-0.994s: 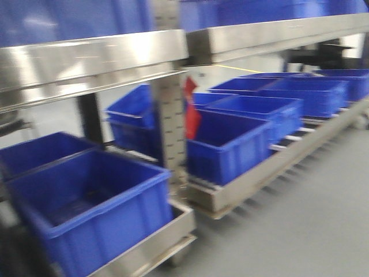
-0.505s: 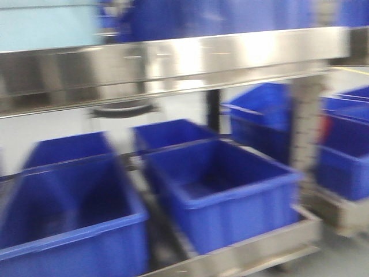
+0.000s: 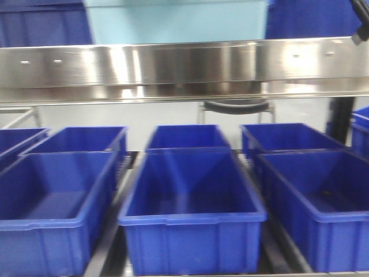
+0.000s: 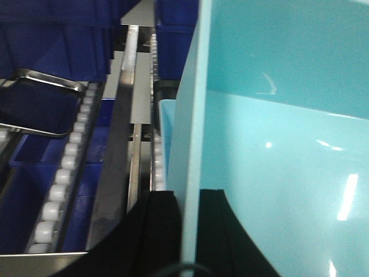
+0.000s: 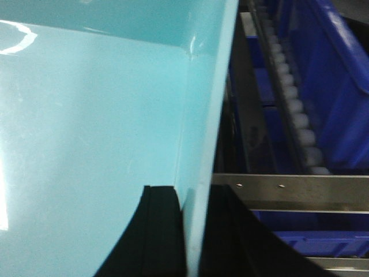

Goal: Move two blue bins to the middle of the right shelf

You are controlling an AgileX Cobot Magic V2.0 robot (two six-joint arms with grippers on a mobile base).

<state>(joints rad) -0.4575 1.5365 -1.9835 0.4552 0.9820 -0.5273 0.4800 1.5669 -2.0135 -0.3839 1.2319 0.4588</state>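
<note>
A pale aqua blue bin [image 3: 173, 23] is at the top middle of the front view, above the steel shelf rail [image 3: 184, 63]. My left gripper [image 4: 188, 193] is shut on the bin's left wall [image 4: 190, 115], one black finger [image 4: 161, 231] outside and one inside. My right gripper [image 5: 190, 187] is shut on its right wall [image 5: 202, 115] in the same way. The bin's smooth inside [image 5: 86, 144] fills much of both wrist views. A paler blue strip [image 4: 165, 138] shows just outside the left wall; I cannot tell whether it is a second bin.
Royal-blue bins [image 3: 190, 208] stand in rows on the lower shelf level, and more [image 3: 46, 26] flank the aqua bin above. Roller tracks [image 4: 63, 179] [image 5: 291, 109] run along both sides. A steel tray [image 4: 40, 104] lies to the left. A chair [image 3: 233, 107] stands behind the shelf.
The front view has swung across the shelving and now faces one bay square on. The aqua bin, at the top left edge half a second ago, is now at top centre.
</note>
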